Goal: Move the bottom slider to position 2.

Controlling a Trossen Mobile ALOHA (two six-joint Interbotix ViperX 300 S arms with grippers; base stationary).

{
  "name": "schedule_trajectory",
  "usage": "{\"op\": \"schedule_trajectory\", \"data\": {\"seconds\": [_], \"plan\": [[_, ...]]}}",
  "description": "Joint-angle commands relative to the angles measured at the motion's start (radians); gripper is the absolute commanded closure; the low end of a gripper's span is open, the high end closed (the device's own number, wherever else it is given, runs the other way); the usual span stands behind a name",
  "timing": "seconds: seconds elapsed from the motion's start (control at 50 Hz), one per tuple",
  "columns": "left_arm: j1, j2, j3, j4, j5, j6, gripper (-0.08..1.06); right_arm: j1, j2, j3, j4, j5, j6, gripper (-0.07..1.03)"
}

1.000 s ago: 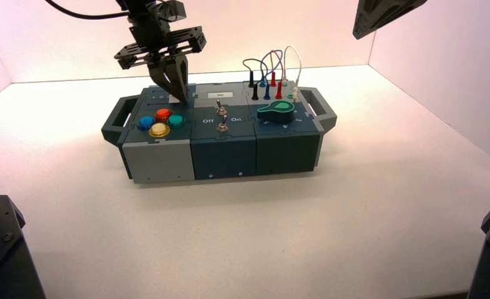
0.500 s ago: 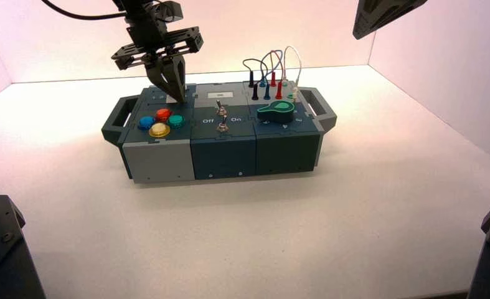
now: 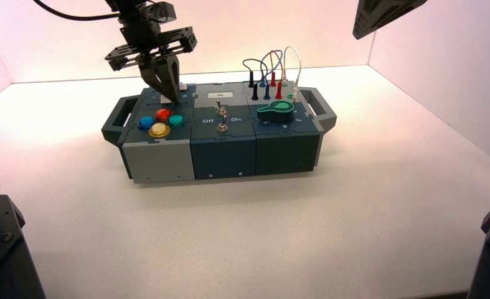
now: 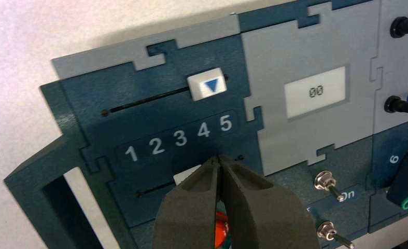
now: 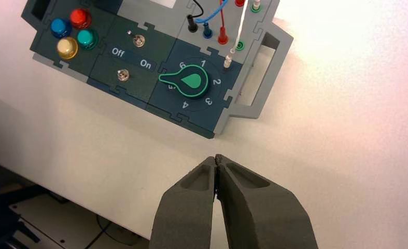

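The bottom slider's white cap (image 4: 186, 175) sits in the lower track (image 4: 155, 190) of the box's left module, partly hidden. The track's long axis runs left-right. The left gripper (image 4: 218, 157), the nearer one, has its fingers closed together beside the cap's higher-number side; the push toward numeral 2 (image 4: 156, 146) should run left. The right gripper (image 5: 216, 157) is parked, closed, right of the box.
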State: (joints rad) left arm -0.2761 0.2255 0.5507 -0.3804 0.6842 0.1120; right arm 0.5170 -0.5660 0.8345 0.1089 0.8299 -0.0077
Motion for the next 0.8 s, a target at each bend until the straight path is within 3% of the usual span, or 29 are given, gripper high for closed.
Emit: {"op": "schedule_trajectory", "data": {"seconds": [0.02,0.8], "plan": [[0.046,-0.014,-0.005,0.012,-0.009,0.015,1.01,-0.003,-0.005,-0.012,0.003,-0.005,0.003,0.99],[0.074,-0.012,0.000,0.012,-0.006,0.023,1.01,-0.002,-0.002,-0.012,0.002,-0.006,0.002,0.99]]}}
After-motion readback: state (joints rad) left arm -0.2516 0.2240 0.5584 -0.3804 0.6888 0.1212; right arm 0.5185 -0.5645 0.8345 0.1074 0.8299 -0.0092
